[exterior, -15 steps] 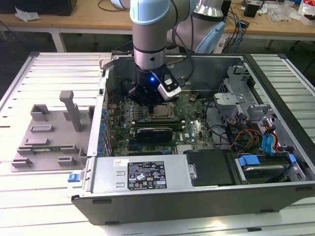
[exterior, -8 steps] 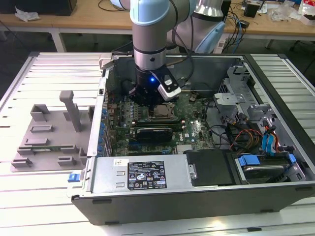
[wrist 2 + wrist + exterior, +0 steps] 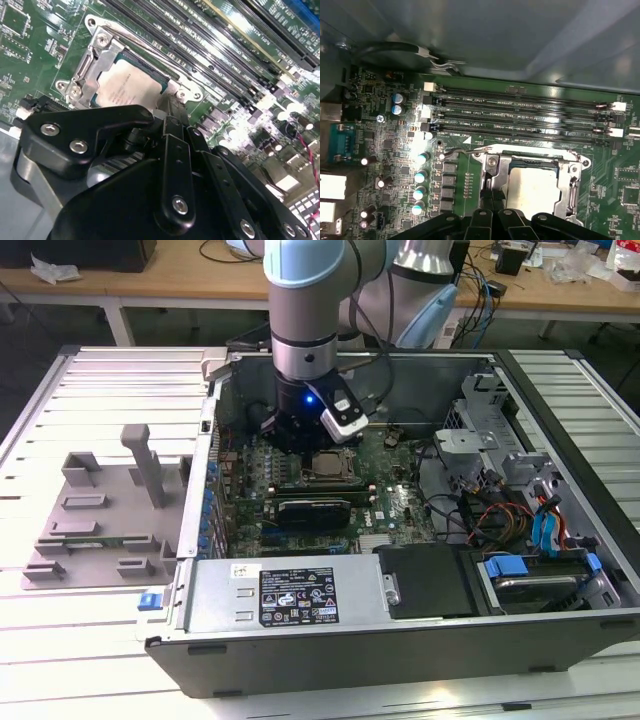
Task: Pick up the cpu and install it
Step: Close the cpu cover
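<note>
As we look into the open computer case (image 3: 300,640), the arm stands straight down over the green board (image 3: 400,505) with its gripper (image 3: 167,107) low above the socket. And the cpu (image 3: 127,87)? It lies flat inside the metal socket frame (image 3: 87,65), pale silvery top facing up, level with the board as far as we can judge. So the chip is down in its seat, not in the gripper's hold.

We see the fingers (image 3: 490,197) drawn close together, as good as closed, with nothing between them. Their tips sit right at one edge of the chip, beside the frame's rim; whether they touch metal we can't tell.

Now the relation that counts. In the exterior view the gripper hangs just to the exterior view's left of the chip and slightly behind it, so the chip lies a touch right of and nearer than the tips. It's square, so there's no long axis to line up; its edges run parallel to the memory slots (image 3: 520,107) alongside. Off to the exterior view's left, the grey tray (image 3: 100,510) sits outside the case.
</note>
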You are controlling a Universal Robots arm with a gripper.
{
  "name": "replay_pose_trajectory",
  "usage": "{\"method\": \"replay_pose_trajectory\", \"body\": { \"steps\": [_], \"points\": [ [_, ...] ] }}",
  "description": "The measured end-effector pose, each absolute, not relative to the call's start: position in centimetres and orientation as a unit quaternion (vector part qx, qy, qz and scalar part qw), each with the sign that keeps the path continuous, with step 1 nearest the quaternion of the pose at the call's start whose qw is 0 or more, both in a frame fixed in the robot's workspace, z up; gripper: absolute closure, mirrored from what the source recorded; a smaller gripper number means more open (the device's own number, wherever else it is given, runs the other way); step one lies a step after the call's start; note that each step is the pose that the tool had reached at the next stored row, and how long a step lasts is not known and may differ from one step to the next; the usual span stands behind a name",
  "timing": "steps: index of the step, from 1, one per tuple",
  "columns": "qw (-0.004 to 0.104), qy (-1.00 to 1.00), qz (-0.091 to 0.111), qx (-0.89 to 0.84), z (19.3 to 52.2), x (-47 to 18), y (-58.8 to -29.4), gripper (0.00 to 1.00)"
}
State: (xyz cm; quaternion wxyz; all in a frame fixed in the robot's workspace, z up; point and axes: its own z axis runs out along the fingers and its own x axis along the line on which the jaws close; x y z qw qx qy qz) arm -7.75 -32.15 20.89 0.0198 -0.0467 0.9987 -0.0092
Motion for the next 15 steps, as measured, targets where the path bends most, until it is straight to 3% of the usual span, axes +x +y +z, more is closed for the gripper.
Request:
{"method": "replay_pose_trajectory", "body": {
  "steps": [8, 15],
  "points": [
    [0.020, 0.999, -0.009, -0.047, 23.3, -7.7, -32.2, 0.89],
    [0.020, 0.999, -0.010, -0.047, 23.3, -6.6, -32.2, 0.89]
  ]
}}
